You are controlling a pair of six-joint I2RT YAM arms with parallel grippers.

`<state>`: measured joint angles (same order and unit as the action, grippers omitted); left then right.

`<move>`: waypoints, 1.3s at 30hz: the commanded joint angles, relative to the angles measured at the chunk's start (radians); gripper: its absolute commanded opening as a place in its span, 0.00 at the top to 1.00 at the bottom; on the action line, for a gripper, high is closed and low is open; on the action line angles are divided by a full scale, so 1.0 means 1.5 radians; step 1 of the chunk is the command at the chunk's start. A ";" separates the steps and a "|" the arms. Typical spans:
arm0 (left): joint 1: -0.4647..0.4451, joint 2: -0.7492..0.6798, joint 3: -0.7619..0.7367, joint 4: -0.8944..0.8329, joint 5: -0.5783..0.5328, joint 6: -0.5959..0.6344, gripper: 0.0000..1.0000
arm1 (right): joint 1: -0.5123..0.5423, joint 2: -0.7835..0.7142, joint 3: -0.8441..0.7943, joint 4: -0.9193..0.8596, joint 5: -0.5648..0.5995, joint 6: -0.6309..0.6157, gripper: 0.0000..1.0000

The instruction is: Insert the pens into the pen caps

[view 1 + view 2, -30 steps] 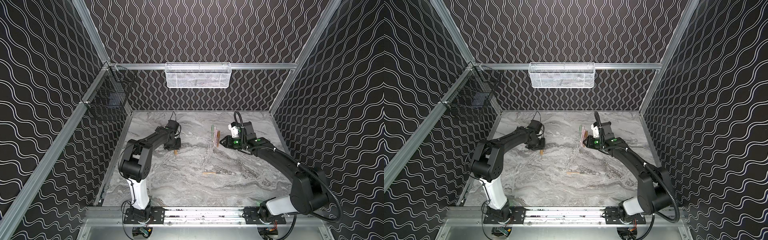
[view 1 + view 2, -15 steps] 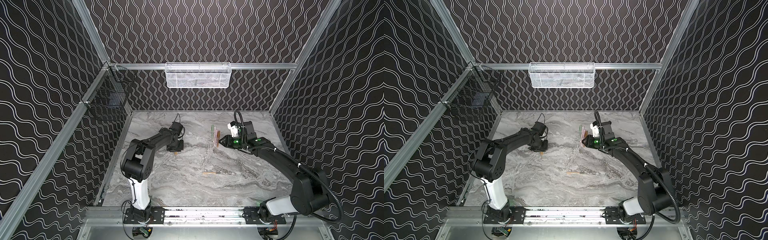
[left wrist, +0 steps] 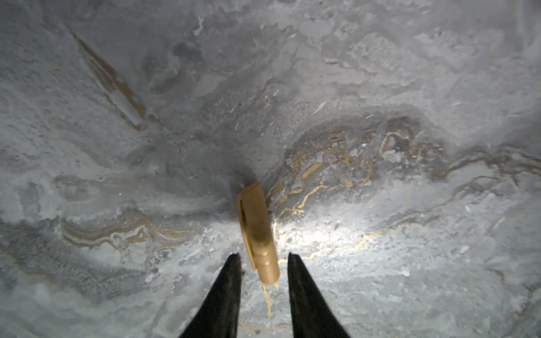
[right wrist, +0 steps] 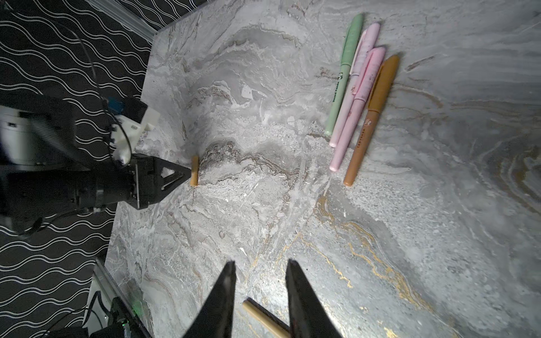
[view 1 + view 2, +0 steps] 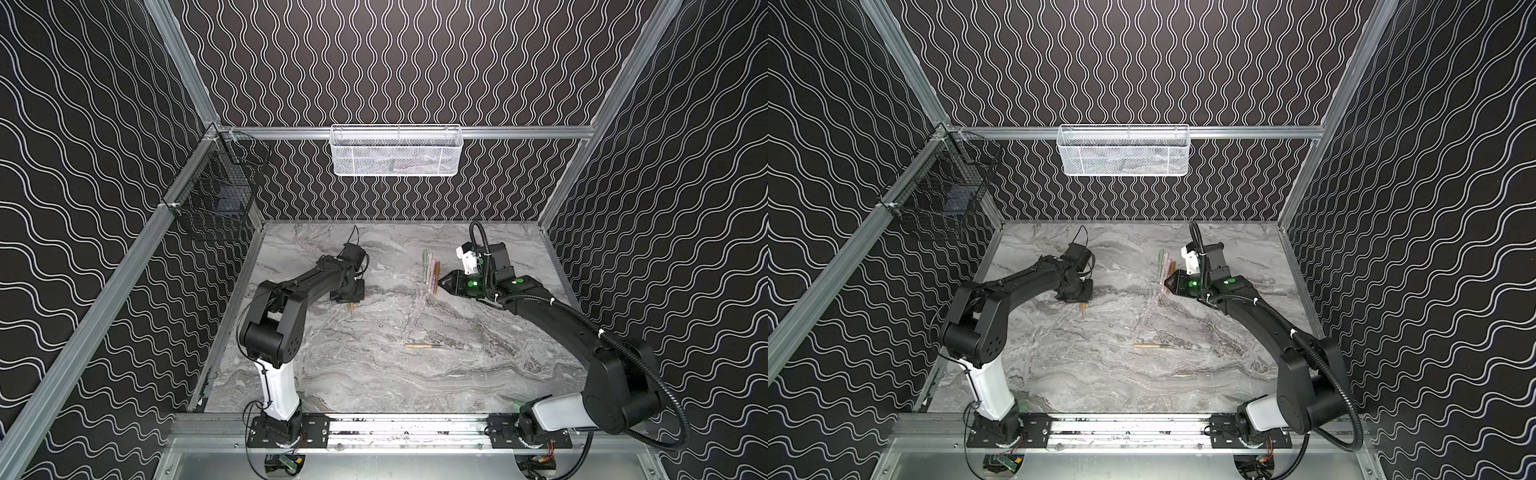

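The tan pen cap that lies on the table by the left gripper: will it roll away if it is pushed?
The tan pen cap is a round tube, so a sideways push may roll it. Its side clip would probably stop that roll. On the smooth-looking marble table it likely slides easily.

brown pen (image 4: 370, 120) lettered "CAPYBARA", green pen (image 4: 343, 75) lettering illegible

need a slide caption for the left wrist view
Left hand, open, straddles the near end of a tan-brown pen cap lying on the grey marble tabletop, not yet gripping it.
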<state>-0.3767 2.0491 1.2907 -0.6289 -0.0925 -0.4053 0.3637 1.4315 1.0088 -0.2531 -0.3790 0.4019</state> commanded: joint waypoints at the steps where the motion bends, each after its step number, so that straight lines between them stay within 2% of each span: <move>1: 0.002 0.010 0.002 0.011 -0.010 0.004 0.69 | 0.000 -0.003 0.001 0.009 0.003 -0.002 0.68; 13: -0.023 0.022 -0.013 0.025 -0.005 0.006 0.75 | -0.001 0.000 -0.004 0.014 0.009 -0.002 0.68; 19: -0.058 0.026 0.006 0.021 -0.002 0.005 0.75 | -0.001 0.002 -0.003 0.014 0.012 -0.003 0.68; 24: -0.114 0.042 0.032 0.015 0.001 -0.009 0.75 | -0.001 -0.001 -0.002 0.009 0.017 -0.008 0.68; 32: -0.247 0.113 0.123 0.016 0.033 -0.061 0.75 | -0.009 -0.024 -0.025 0.006 0.036 -0.003 0.68; 39: -0.279 0.146 0.157 0.021 0.050 -0.077 0.74 | -0.017 -0.048 -0.035 -0.009 0.038 -0.005 0.68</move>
<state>-0.7921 2.2574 1.5166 -0.6132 -0.0410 -0.4969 0.3393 1.3746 0.9611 -0.2523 -0.3294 0.3996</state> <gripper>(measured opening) 0.260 0.315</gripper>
